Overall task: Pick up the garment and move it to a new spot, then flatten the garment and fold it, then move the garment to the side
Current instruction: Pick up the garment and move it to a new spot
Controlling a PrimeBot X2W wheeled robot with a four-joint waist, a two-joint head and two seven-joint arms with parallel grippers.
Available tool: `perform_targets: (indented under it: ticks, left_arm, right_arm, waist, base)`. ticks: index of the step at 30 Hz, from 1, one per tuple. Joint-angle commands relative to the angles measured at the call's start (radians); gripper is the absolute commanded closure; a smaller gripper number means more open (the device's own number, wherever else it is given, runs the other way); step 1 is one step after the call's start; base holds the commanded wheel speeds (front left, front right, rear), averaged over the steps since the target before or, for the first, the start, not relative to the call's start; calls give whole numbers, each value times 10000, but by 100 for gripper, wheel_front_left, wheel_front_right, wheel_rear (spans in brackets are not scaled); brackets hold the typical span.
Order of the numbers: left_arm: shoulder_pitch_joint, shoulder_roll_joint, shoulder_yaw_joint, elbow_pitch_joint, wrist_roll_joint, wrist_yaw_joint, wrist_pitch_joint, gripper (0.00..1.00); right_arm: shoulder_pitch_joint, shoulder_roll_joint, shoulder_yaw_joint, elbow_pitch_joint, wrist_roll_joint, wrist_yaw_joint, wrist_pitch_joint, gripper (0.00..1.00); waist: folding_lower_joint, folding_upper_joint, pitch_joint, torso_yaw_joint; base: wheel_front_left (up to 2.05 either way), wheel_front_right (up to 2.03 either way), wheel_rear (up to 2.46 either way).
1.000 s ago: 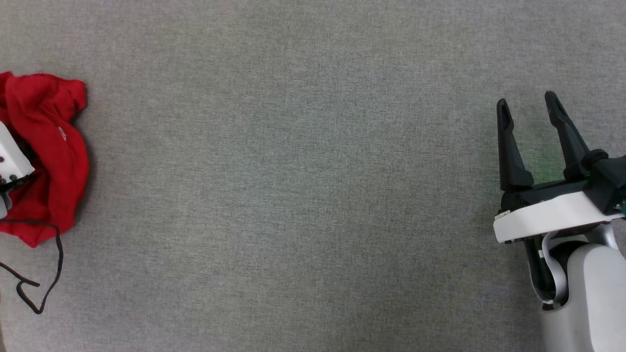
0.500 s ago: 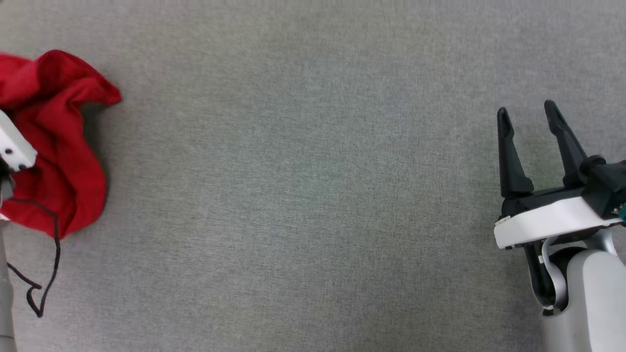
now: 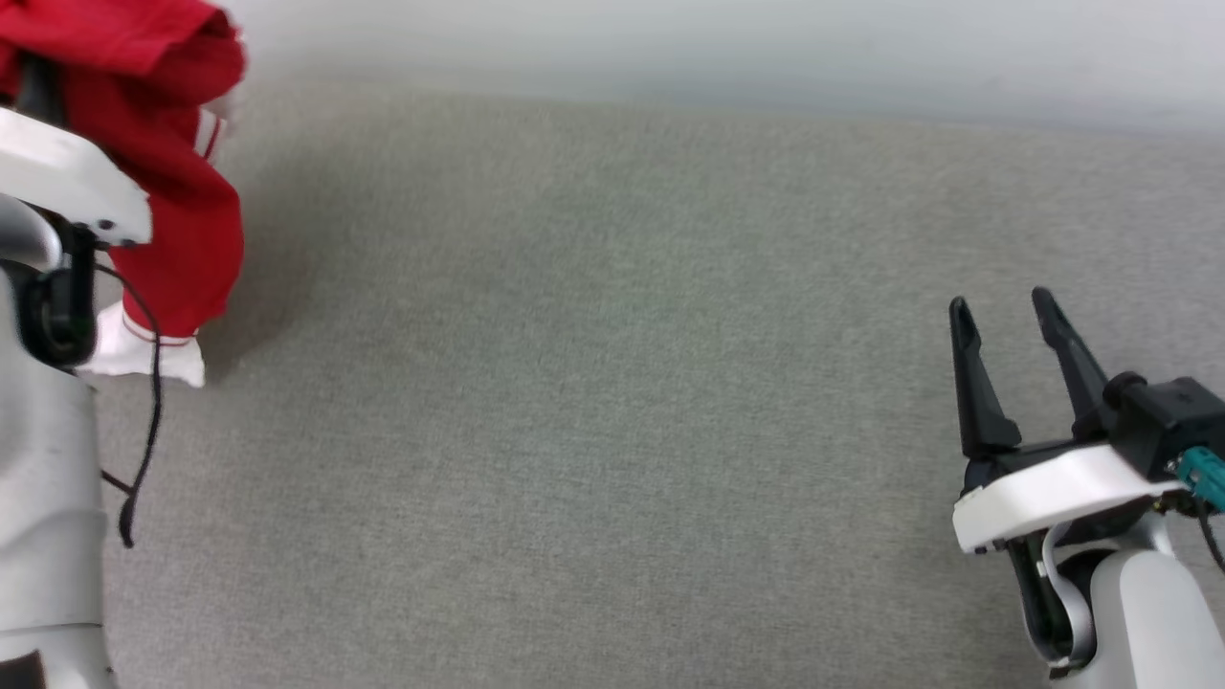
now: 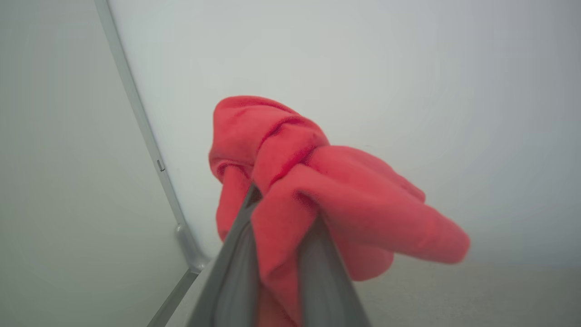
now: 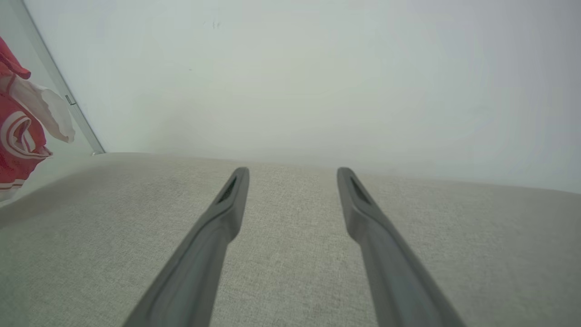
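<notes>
While the left pincer [image 4: 283,209] clamps the bunched red sports shirt [image 4: 358,204] near the far edge of the bench [image 3: 612,431], the right pincer [image 3: 1000,306] hangs wide, well apart.

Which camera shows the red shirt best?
The left wrist view: the garment sits large and central, pinched between the fingers. The head view crops it at top left; the right wrist view catches a sliver.

No text, label, brand, number or sign can be read. The bunched folds of the red soft-fabric sports shirt [image 3: 191,230] are plain red cloth with white panels and red-white striped trim, with no legible letters.
</notes>
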Motion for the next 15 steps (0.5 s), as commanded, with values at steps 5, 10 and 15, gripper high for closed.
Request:
perform_targets:
  ticks: [5, 10, 15]
  left_arm:
    - [859, -907, -593, -990, 20, -19, -654, 100]
    - [1611, -1813, -1261, -1708, -90, -100, -722, 100]
    - [2140, -2640, -2048, -2034, -211, -217, -690, 100]
  right_arm:
    - [564, 6, 70, 87, 320, -5, 89, 0]
    - [814, 8, 166, 79, 290, -3, 186, 0]
    - [938, 8, 165, 10, 212, -3, 260, 0]
  waist:
    - [1, 0, -1091, -845]
    - [1, 0, -1386, -1343]
    - [1, 0, -1485, -1685]
  base:
    - [0, 0, 0]
    - [0, 0, 0]
    - [0, 0, 0]
